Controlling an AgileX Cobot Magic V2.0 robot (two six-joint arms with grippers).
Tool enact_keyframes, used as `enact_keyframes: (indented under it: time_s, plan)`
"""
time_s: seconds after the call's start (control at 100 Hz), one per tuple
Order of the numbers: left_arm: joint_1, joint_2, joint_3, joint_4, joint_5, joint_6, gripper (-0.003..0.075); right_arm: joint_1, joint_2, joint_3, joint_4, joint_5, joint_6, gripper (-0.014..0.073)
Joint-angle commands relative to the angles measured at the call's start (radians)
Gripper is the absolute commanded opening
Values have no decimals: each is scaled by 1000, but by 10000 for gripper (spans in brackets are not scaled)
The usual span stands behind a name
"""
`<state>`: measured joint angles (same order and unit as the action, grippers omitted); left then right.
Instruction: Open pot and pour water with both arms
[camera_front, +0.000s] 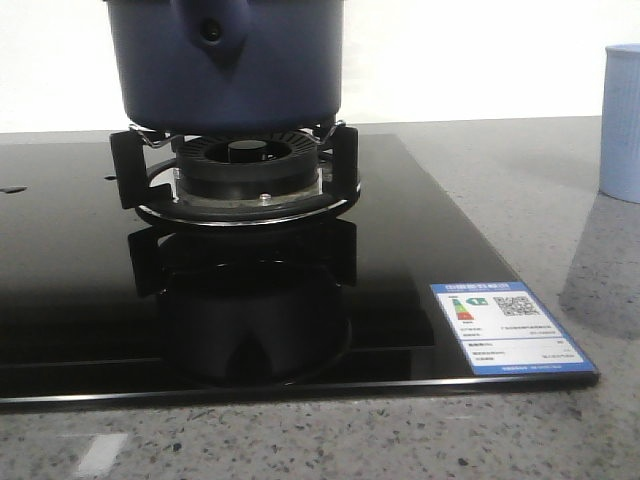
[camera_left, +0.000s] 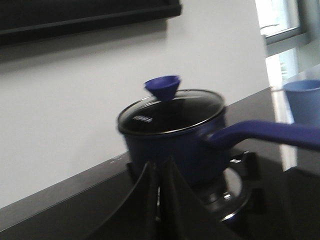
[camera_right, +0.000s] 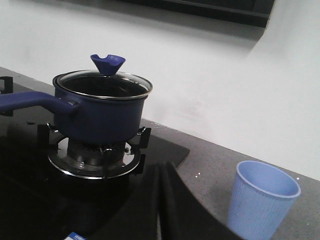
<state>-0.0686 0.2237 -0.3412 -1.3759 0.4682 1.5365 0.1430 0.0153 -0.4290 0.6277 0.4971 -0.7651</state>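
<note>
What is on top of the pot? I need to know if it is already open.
A glass lid with a blue knob still covers the pot, so it is closed. Whether water is inside cannot be told through the glass.

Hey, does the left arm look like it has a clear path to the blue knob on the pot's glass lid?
Probably yes. The left tool, shut, faces the dark navy-blue pot, and nothing stands between it and the blue cone-shaped knob on the glass lid.
</note>
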Motion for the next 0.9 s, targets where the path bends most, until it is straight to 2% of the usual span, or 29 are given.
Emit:
enact_keyframes:
  time_s: [0.0, 0.06, 0.18, 0.24, 0.32, 0.46, 0.53, 0.68, 0.89]
  plan:
    - [8, 11, -5, 101, -111, -74, -19, 4, 15, -22, 21, -74, -10, -66]
    - [16, 11, 7, 319, -150, -252, -20, 4, 15, -22, 21, -76, -10, -66]
    - [27, 11, 51, 810, -202, -773, -19, 4, 15, -22, 21, -76, -10, -66]
    - [27, 11, 85, 1009, -237, -965, -19, 4, 15, -22, 21, -76, -10, -66]
    - [27, 11, 149, 1161, -318, -1163, -19, 4, 15, -22, 21, -76, -10, -66]
    - [27, -6, 259, 1360, -468, -1408, -19, 4, 15, -22, 21, -76, -10, -66]
    - [27, -42, 306, 1388, -501, -1454, -19, 4, 15, -22, 21, -76, -10, -66]
    - [27, -156, 382, 1376, -484, -1467, -19, 4, 15, -22, 21, -76, -10, -66]
    - [31, -251, 380, 1339, -282, -1467, -19, 4, 13, -22, 21, -74, -10, -66]
